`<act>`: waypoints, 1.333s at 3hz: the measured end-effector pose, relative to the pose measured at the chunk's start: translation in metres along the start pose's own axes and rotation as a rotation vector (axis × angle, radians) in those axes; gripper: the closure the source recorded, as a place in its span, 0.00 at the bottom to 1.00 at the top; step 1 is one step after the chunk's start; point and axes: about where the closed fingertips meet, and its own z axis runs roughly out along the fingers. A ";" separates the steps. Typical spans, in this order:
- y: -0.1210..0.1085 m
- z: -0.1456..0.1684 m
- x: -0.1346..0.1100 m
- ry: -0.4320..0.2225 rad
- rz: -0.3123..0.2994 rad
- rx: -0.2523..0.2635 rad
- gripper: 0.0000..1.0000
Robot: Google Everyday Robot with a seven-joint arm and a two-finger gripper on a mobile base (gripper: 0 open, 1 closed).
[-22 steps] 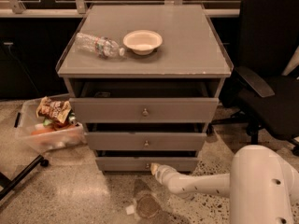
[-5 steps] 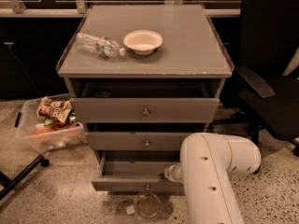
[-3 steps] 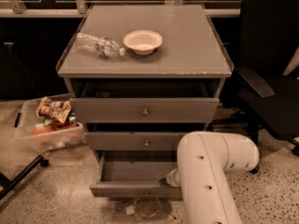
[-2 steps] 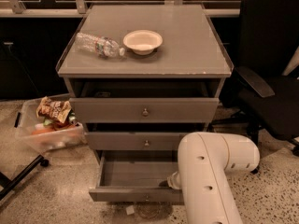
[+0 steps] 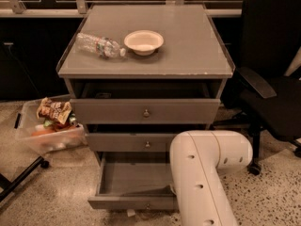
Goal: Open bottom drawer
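The bottom drawer (image 5: 134, 180) of the grey cabinet is pulled well out, showing a plain grey inside. Its flat front (image 5: 127, 202) is near the lower edge of the view, with its small round knob (image 5: 147, 205) just visible. My white arm (image 5: 202, 173) reaches down over the drawer's right side. My gripper (image 5: 171, 188) is at the drawer's right front corner, almost wholly hidden behind the arm.
The middle drawer (image 5: 136, 141) and top drawer (image 5: 143, 111) are above. A plastic bottle (image 5: 99, 45) and a white bowl (image 5: 143, 41) lie on the cabinet top. A snack bin (image 5: 47, 126) stands on the floor at left, a black office chair (image 5: 270, 79) at right.
The bottom drawer was shut earlier and has been pulled out, sliding a little further toward the camera over the last second. My arm has come over its right side.
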 end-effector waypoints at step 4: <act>0.016 -0.019 0.043 0.082 -0.185 0.068 1.00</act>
